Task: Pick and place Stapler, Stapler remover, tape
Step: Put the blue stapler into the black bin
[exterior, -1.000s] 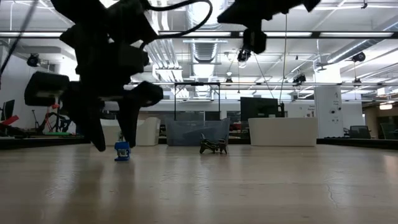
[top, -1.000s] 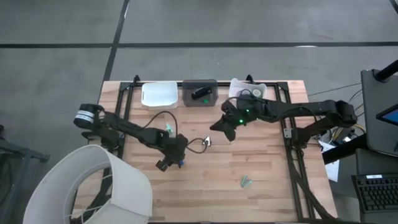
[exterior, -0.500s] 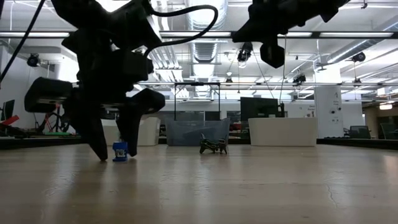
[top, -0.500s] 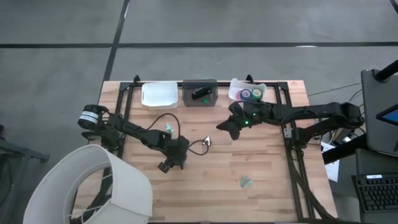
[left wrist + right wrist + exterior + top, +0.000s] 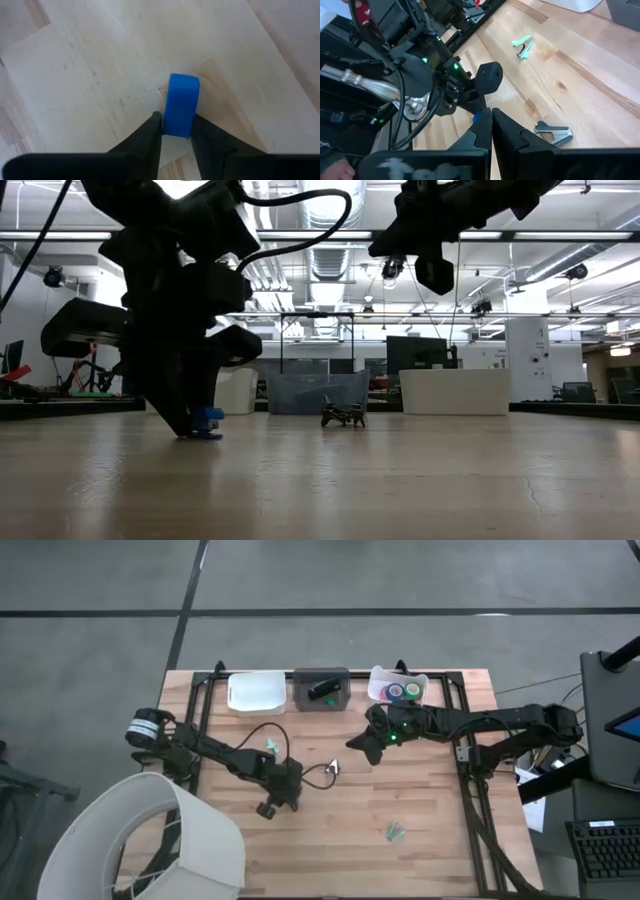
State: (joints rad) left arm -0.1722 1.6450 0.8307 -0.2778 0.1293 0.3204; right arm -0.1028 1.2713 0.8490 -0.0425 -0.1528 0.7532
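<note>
Gripping: the left end effector (image 5: 176, 131) is clamped on a small blue stapler, one dark finger pressed to each flat side, the stapler standing on the wooden desk (image 5: 90, 70).
Left end effector, high view: it (image 5: 279, 800) sits low at the centre-left of the frame, fingertips down at the desk (image 5: 420, 800); the blue stapler is mostly hidden beneath it.
Left end effector, low view: it (image 5: 195, 425) stands at the left of the frame, touching the desk (image 5: 400, 480), with the blue stapler showing at its tip.
Right end effector: it (image 5: 360, 745) hovers above the desk at the upper centre of the high view, its fingers drawn together with nothing between them; the right wrist view shows the two dark fingers (image 5: 481, 131) side by side and nearly touching.
Tray of tape: a small clear tray (image 5: 378, 680) at the upper edge of the desk, right of centre, holds tape rolls (image 5: 404, 691), among them a green one and a reddish one.
Grey bin: next to that tray on its left, a grey bin (image 5: 300, 698) holds a dark object (image 5: 322, 691).
White bin: a white bin (image 5: 255, 693) stands left of the grey one.
Silvery claw piece: it (image 5: 334, 768) lies at mid-desk, just right of the left end effector.
Teal claw pieces: one (image 5: 271, 748) lies just above the left arm; another (image 5: 396, 832) lies in the lower right part of the desk, well apart from both arms.
</note>
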